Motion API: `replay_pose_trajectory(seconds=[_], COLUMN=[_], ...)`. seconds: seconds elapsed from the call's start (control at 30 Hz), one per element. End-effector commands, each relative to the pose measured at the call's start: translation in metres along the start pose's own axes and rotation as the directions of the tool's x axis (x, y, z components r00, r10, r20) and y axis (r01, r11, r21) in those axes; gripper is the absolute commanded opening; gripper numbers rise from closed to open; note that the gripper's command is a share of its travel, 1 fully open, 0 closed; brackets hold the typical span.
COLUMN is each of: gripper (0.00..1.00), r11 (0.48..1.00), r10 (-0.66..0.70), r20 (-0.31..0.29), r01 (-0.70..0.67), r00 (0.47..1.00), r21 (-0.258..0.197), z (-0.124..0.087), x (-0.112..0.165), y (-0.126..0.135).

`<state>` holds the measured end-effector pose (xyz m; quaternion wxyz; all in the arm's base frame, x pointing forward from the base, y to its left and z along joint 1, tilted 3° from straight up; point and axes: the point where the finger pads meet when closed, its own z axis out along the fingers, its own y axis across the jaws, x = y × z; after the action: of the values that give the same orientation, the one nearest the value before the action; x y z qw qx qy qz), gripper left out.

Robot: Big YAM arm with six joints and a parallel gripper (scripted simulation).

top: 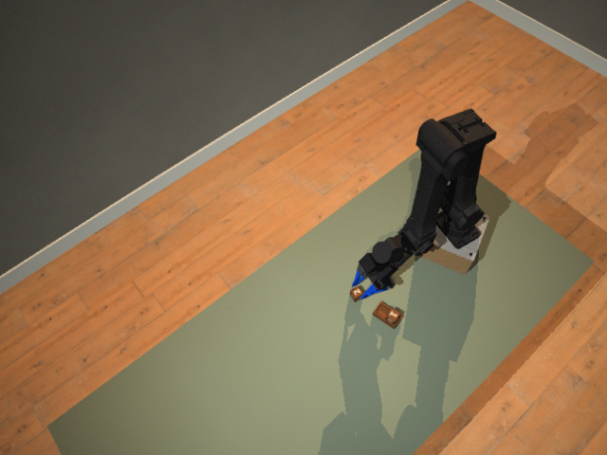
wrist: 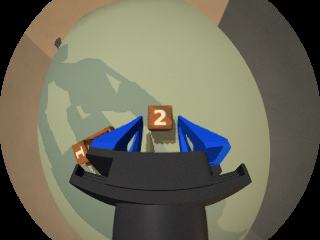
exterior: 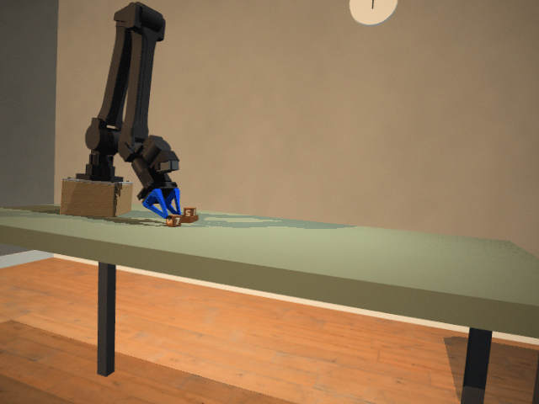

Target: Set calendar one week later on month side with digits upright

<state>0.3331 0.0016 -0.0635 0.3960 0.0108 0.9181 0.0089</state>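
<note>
Top view: arm bent down from its pedestal point(top: 468, 257) near the far right corner of the green table point(top: 195, 372). Gripper point(top: 363, 287) low over the table, blue fingers point(top: 375, 291) apart, one on each side of a loose cube point(top: 357, 293) that sits on the table surface outside the tray. No clear contact between fingers and cube. Tray point(top: 382, 309) lies flat just beside the loose cube, toward the right long edge, with a second cube point(top: 393, 317) in it.

Exterior view: gripper point(exterior: 173, 215) tips reach down to the loose cube point(exterior: 174, 220), which rests on the table point(exterior: 304, 252) and shows a 7 on its side. Behind it the tray point(exterior: 191, 218) holds the second cube point(exterior: 189, 212).

Wrist view: loose cube point(wrist: 160, 119) sits between the spread fingers, top face reads 2. Fingers stand open around it, not clamped. Tray point(wrist: 100, 139) partly visible at left with the second cube point(wrist: 80, 152)
</note>
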Motion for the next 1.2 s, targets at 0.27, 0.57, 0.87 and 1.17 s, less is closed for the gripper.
replay_pose_trajectory(seconds=[0.27,0.57,0.87,1.17], gripper=[0.46,0.46,0.46,0.46], r11=[1.000,1.000,1.000,1.000], r10=[-0.001,-0.001,-0.001,-0.001], r20=[0.028,0.041,0.033,0.033], r01=[0.001,0.001,0.001,0.001], r00=[1.000,0.999,0.999,0.999], r21=[-0.007,-0.007,-0.007,-0.007], z=[0.0076,0.0089,0.0084,0.0084], x=[-0.0013,-0.0049,-0.0025,-0.0025], y=[0.0041,0.0042,0.0041,0.0041])
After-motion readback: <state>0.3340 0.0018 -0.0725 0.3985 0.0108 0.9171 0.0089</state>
